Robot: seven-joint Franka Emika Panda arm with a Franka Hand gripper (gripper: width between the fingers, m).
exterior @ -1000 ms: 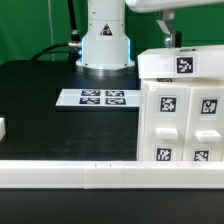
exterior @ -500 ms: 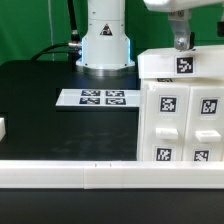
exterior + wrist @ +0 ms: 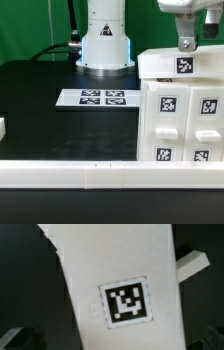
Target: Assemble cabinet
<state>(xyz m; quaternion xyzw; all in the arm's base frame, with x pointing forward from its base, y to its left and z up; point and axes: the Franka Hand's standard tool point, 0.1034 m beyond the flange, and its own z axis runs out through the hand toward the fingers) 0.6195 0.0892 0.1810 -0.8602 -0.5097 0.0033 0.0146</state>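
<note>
Hovering just above tagged top of cabinet [image 3: 180, 112], jaws spread wide, gripping nothing, apparently straddling it to line up grasp. Cabinet stands at counter's [image 3: 40, 115] front corner, exterior view's right; marker board [image 3: 98, 98] lies mid-counter, near it.

A plain green backdrop [image 3: 30, 25] stands behind the far edge of the matte black bench top [image 3: 35, 90], which is lit evenly and softly. A long, low white rail [image 3: 60, 175] runs along the near edge. The thin flat white marker board [image 3: 98, 98] lies mid-bench, nearer the far edge.
</note>
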